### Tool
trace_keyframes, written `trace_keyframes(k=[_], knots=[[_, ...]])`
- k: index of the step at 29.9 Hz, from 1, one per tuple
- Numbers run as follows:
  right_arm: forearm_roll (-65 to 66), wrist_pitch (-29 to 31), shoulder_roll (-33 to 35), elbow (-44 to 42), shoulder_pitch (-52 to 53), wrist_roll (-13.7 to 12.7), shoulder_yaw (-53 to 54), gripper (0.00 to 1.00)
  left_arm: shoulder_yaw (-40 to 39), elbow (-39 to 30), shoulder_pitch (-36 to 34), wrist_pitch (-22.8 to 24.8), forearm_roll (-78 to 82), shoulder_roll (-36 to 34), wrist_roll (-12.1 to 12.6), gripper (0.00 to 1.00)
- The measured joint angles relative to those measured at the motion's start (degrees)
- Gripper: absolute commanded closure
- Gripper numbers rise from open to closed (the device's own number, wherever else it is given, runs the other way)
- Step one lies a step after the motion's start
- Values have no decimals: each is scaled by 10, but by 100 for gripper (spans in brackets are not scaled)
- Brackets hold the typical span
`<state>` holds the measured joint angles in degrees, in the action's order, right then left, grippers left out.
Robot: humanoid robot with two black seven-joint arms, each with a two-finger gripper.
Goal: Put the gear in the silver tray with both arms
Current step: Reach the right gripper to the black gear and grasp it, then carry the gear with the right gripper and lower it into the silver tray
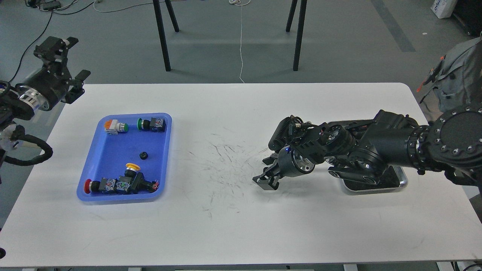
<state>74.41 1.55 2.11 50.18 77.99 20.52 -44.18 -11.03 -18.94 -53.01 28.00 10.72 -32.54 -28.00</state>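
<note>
A small black gear point(143, 155) lies in the middle of the blue plastic tray point(98, 150) on the left of the table. The silver tray point(402, 183) sits at the right and is mostly covered by my right arm; only its near rim and part of its dark bottom show. My right gripper point(266, 180) reaches left of the silver tray and hangs low over the scratched table centre, fingers spread. Nothing lies between them. My left gripper point(67, 60) is open and empty, raised beyond the table's far left corner.
The blue tray also holds several push-button switches: orange and green ones point(116, 126) at its far end, yellow and red ones point(124, 182) at its near end. Black chair legs point(162, 37) stand behind the table. A grey bag point(459, 75) is at the far right.
</note>
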Motion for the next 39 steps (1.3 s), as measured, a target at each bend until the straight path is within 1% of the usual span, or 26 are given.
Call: trace_keyframes(k=[10, 13, 15, 19, 25, 27, 31, 34, 39], knots=[[0, 1, 3, 1, 5, 9, -17, 32, 0, 12, 1, 0, 1, 1, 0, 0], [0, 1, 3, 0, 5, 10, -19, 35, 0, 14, 1, 0, 1, 2, 0, 0], [1, 1, 3, -1, 5, 11, -19, 40, 0, 14, 1, 0, 1, 3, 0, 0], [1, 1, 3, -3, 1, 11, -19, 47, 0, 15, 1, 0, 1, 4, 0, 0], [2, 1, 4, -5, 0, 10, -19, 62, 0, 15, 1, 0, 1, 5, 0, 0], [2, 1, 4, -5, 0, 10, -19, 69, 0, 15, 1, 0, 1, 5, 0, 0], [2, 2, 4, -4, 3, 11, -20, 79, 0, 15, 2, 0, 1, 6, 0, 0], [2, 3, 4, -4, 4, 11, -20, 89, 0, 15, 2, 0, 1, 6, 0, 0], [2, 3, 4, -5, 5, 11, -26, 97, 0, 15, 2, 0, 1, 5, 0, 0]])
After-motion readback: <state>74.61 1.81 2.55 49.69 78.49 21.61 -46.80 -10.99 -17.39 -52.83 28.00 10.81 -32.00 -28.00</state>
